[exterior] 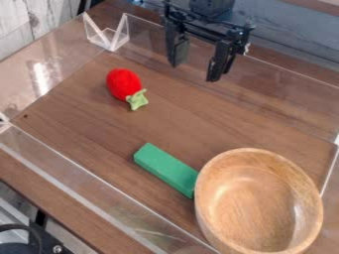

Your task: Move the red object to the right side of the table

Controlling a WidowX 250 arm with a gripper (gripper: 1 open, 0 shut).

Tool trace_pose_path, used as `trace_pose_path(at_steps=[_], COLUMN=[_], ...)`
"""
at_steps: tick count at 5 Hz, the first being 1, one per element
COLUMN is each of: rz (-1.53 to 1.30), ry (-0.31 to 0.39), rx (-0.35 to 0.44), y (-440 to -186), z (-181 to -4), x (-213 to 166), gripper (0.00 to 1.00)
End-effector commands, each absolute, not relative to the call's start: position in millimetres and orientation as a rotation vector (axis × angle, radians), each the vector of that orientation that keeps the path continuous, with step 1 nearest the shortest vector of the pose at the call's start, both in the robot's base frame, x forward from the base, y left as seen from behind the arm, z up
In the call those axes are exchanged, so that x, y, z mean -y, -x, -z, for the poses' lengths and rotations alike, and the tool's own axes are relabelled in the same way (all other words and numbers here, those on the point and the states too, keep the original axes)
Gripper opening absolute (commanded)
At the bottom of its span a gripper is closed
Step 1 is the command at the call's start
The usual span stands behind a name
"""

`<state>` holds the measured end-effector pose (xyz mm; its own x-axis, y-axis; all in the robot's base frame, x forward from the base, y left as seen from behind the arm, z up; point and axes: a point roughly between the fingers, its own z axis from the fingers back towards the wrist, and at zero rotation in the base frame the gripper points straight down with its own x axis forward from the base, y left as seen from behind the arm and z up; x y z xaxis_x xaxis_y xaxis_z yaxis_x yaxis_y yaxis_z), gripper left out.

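Observation:
The red object [126,85], a small toy strawberry with a light green cap, lies on the left part of the dark wood-grain table [225,114]. My gripper [195,58] hangs above the table's far middle, up and to the right of the strawberry, well apart from it. Its two black fingers [173,50] stand spread with nothing between them, so it is open.
A flat green block [166,167] lies near the front, touching a round wooden bowl [259,203] at the front right. Low clear acrylic walls [79,203] edge the table. A clear folded stand [106,33] sits at the far left.

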<state>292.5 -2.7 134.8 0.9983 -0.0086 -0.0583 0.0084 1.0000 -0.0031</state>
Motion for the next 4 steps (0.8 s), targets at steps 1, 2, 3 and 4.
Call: trace_pose_path(at_steps=[1, 2, 3, 4], rz=[-0.006, -0.068, -0.178, -0.352], ry=[0.003, 0.005, 0.005, 0.013], rx=[-0.088, -0.107, -0.097, -0.072], y=[-290, -295, -303, -306], z=[-128.8, -124.1, -125.5, -120.9], x=[4, -5, -24, -61], gripper=[1.0, 1.0, 1.0, 1.0])
